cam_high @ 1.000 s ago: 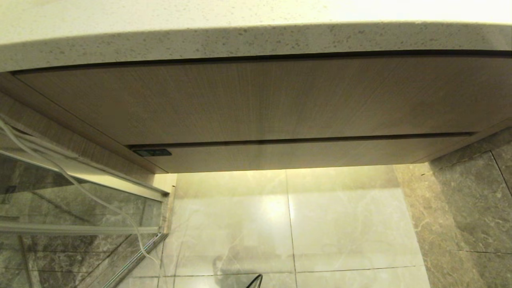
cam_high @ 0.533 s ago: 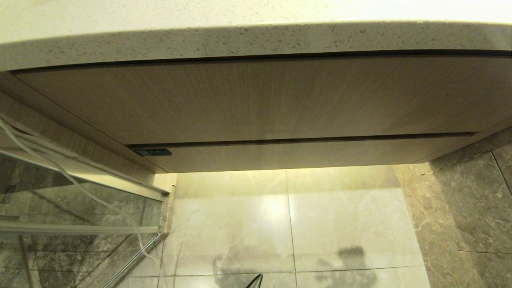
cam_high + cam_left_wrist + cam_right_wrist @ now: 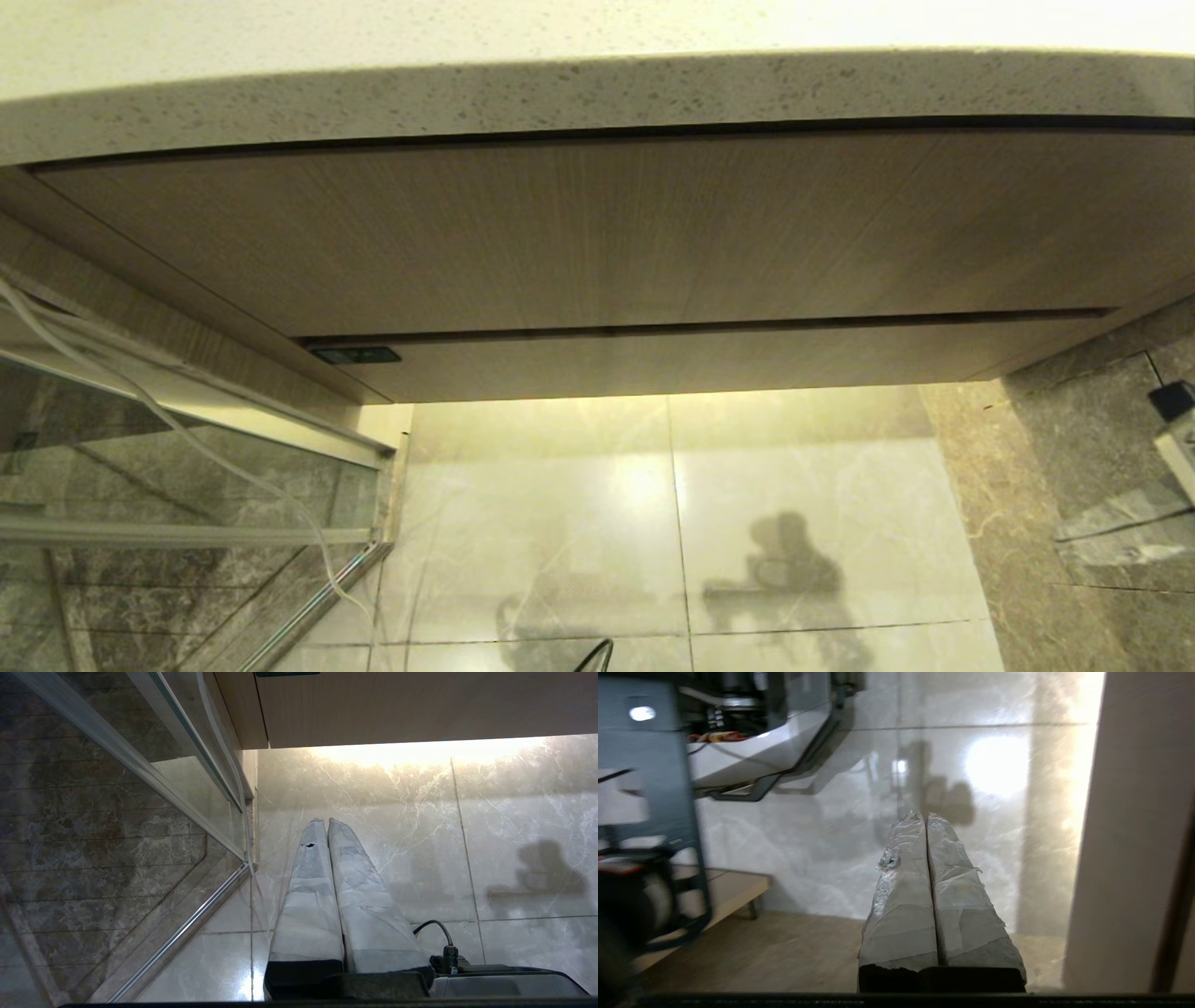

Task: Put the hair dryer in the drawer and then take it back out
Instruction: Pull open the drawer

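Note:
The drawer [image 3: 709, 359] is the narrow wood-grain front under the taller panel, and it is closed; the left wrist view shows it too [image 3: 420, 709]. The hair dryer is out of view. My right gripper [image 3: 1064, 537] reaches in from the right edge of the head view, in front of the dark marble wall and right of the drawer. Its taped fingers are pressed together with nothing between them [image 3: 926, 814]. My left gripper [image 3: 326, 820] hangs over the pale floor tiles, also shut and empty.
A speckled countertop [image 3: 597, 93] overhangs the tall front panel [image 3: 607, 233]. On the left stand a glass partition [image 3: 187, 467] with a metal rail and a white cord [image 3: 233, 476]. Dark marble wall [image 3: 1102, 420] on the right. The robot's base [image 3: 752, 751] is near the right gripper.
The right arm has come into the head view at its right edge. Its shadow on the pale floor tiles has moved up and grown. The drawer stays closed.

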Controlling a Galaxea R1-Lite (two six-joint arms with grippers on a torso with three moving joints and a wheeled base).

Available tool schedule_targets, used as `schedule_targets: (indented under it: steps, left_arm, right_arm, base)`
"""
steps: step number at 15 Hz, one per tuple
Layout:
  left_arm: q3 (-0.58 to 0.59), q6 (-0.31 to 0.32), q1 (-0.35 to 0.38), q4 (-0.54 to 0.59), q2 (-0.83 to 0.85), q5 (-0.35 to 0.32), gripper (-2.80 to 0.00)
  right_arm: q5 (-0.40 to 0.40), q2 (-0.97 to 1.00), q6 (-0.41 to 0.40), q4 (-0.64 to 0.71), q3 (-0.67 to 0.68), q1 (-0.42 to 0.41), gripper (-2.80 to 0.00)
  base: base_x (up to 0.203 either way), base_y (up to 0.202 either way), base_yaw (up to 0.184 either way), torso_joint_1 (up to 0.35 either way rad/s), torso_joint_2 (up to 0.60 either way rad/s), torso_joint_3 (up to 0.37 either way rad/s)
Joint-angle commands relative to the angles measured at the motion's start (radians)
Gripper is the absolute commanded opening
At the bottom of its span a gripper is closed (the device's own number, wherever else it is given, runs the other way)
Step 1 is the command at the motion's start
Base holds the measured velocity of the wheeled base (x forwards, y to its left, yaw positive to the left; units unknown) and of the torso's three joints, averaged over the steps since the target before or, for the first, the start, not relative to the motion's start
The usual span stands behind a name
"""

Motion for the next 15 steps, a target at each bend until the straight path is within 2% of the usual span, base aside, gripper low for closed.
schedule_targets:
  steps: [1, 3, 7, 8, 11, 15]
  left_arm:
    - [0.000, 0.000, 0.000, 0.000, 0.000, 0.000, -2.80]
    - [0.000, 0.000, 0.000, 0.000, 0.000, 0.000, -2.80]
    - [0.000, 0.000, 0.000, 0.000, 0.000, 0.000, -2.80]
    - [0.000, 0.000, 0.000, 0.000, 0.000, 0.000, -2.80]
    - [0.000, 0.000, 0.000, 0.000, 0.000, 0.000, -2.80]
    - [0.000, 0.000, 0.000, 0.000, 0.000, 0.001, -2.80]
  right_arm:
    - [0.006, 0.112, -0.012, -0.108, 0.008, 0.016, -2.80]
    - [0.008, 0.160, -0.014, -0.194, 0.037, 0.040, -2.80]
    - [0.011, 0.245, -0.012, -0.465, 0.156, 0.108, -2.80]
    - [0.017, 0.263, -0.018, -0.502, 0.171, 0.113, 0.00]
    - [0.036, 0.312, -0.057, -0.598, 0.211, 0.114, 0.00]
    - [0.035, 0.418, -0.089, -0.823, 0.255, 0.112, 0.00]
  base:
    - [0.000, 0.000, 0.000, 0.000, 0.00, 0.000]
    - [0.000, 0.000, 0.000, 0.000, 0.00, 0.000]
    - [0.000, 0.000, 0.000, 0.000, 0.00, 0.000]
    - [0.000, 0.000, 0.000, 0.000, 0.00, 0.000]
    - [0.000, 0.000, 0.000, 0.000, 0.00, 0.000]
    - [0.000, 0.000, 0.000, 0.000, 0.00, 0.000]
